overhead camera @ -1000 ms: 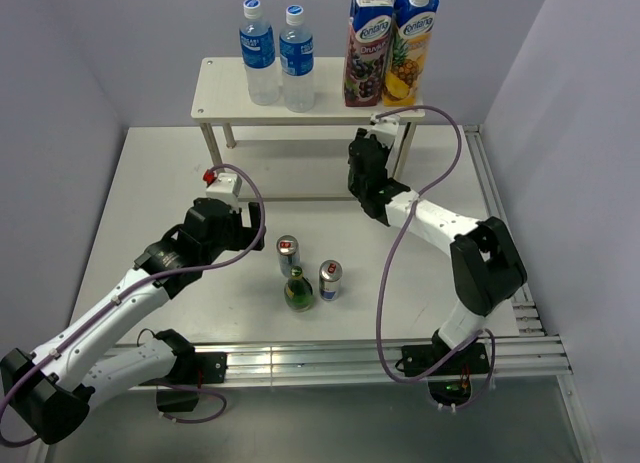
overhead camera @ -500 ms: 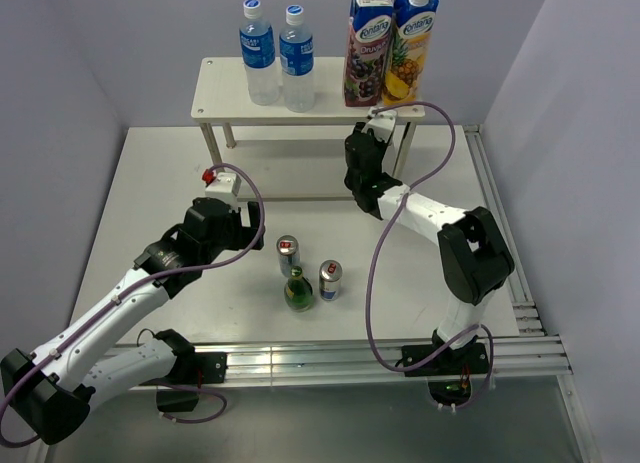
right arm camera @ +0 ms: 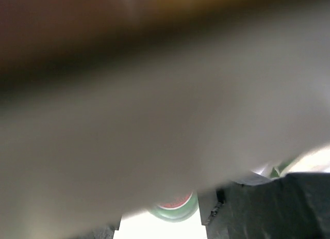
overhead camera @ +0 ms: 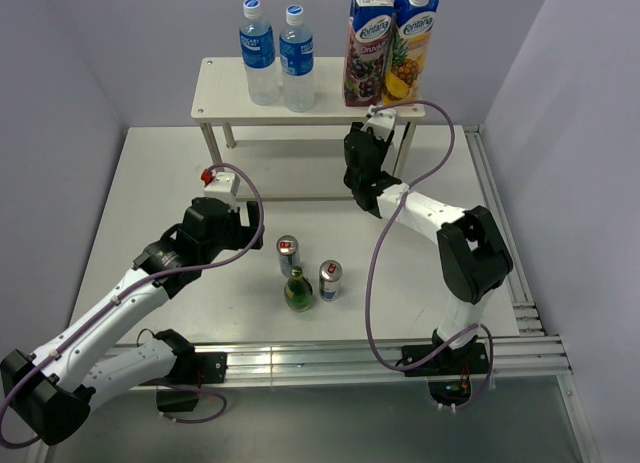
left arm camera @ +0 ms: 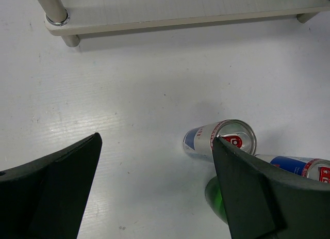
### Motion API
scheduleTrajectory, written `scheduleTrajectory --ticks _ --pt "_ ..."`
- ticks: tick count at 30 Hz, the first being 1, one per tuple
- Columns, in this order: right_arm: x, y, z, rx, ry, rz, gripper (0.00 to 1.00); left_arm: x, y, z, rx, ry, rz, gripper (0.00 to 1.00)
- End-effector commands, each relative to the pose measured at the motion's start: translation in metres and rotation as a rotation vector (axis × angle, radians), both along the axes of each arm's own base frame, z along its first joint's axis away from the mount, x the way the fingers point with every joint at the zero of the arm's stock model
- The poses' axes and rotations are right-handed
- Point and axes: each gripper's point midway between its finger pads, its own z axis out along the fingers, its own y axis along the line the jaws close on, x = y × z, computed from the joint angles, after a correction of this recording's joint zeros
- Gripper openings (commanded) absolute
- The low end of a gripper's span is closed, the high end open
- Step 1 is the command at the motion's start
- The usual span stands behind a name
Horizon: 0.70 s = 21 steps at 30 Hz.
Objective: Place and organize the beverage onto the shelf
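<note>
Right hand at shelf, half open; left hand open, empty.

pale lilac walls on three sides — white table, evenly lit

A white surface fills the middle of the top view. At its far edge, upper centre of the frame, stands a cream two-tier shelf. On the left of the top board, two water bottles stand upright side by side. On the right, two juice cartons touch each other. Mid-frame, two cans and a green bottle stand clustered on the surface.
</note>
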Motion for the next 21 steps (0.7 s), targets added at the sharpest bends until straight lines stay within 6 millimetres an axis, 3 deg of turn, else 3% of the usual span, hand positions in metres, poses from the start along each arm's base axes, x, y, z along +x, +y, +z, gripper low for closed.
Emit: scheduleTrajectory --ticks 1,4,7,8,11,21 --pt "0.008 0.002 0.008 0.02 -0.019 -0.005 0.57 0.003 -0.001 0.015 -0.033 -0.05 -0.007 0.95" --pt "0.006 0.003 0.002 0.02 -0.003 -0.002 0.6 0.003 -0.001 0.017 -0.036 -0.055 -0.005 0.95" --pt "0.003 0.003 -0.001 0.018 0.008 0.004 0.73 0.003 0.0 0.018 -0.039 -0.059 -0.002 0.95" --pt "0.001 0.005 0.001 0.02 0.006 0.011 0.85 0.002 0.001 0.019 -0.039 -0.059 0.0 0.95" --pt "-0.011 0.009 0.005 0.015 0.0 0.028 0.96 0.002 0.001 0.02 -0.043 -0.064 0.003 0.95" --pt "-0.066 0.009 0.031 0.052 -0.015 0.073 1.0 0.003 0.004 0.021 -0.045 -0.067 0.011 0.95"
